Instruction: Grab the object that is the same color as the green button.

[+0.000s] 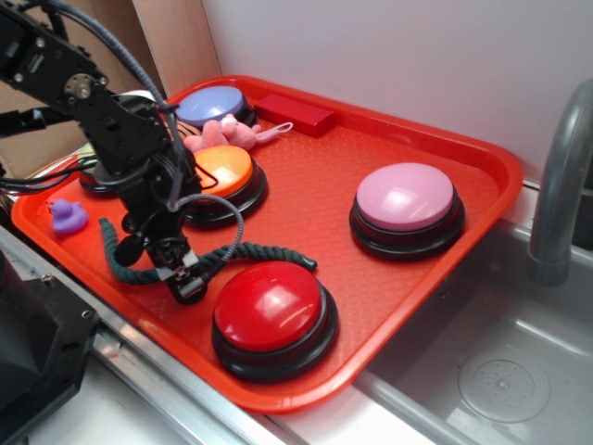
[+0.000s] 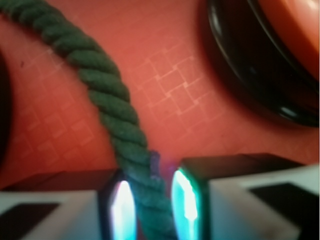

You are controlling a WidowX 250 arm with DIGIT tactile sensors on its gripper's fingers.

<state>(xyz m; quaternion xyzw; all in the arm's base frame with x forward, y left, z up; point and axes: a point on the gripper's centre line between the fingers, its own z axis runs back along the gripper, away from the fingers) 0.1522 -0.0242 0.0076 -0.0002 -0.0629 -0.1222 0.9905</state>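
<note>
In the exterior view, the robot's hand [image 1: 182, 278] is down on the red tray [image 1: 324, 185], just left of the red button [image 1: 271, 306] and in front of the orange button [image 1: 220, 170]. The dark green rope [image 1: 250, 254] lies limp on the tray, curving from near the purple duck [image 1: 66, 215] past the hand toward the red button. The green button is mostly hidden behind the arm. A pink button [image 1: 406, 197], a blue-purple button [image 1: 211, 105] and a pink plush toy [image 1: 222, 133] also sit on the tray. In the wrist view, the rope [image 2: 112, 107] runs diagonally across the tray floor and passes between the two fingers [image 2: 122, 210], which are closed in against it on both sides, gripping it.
</note>
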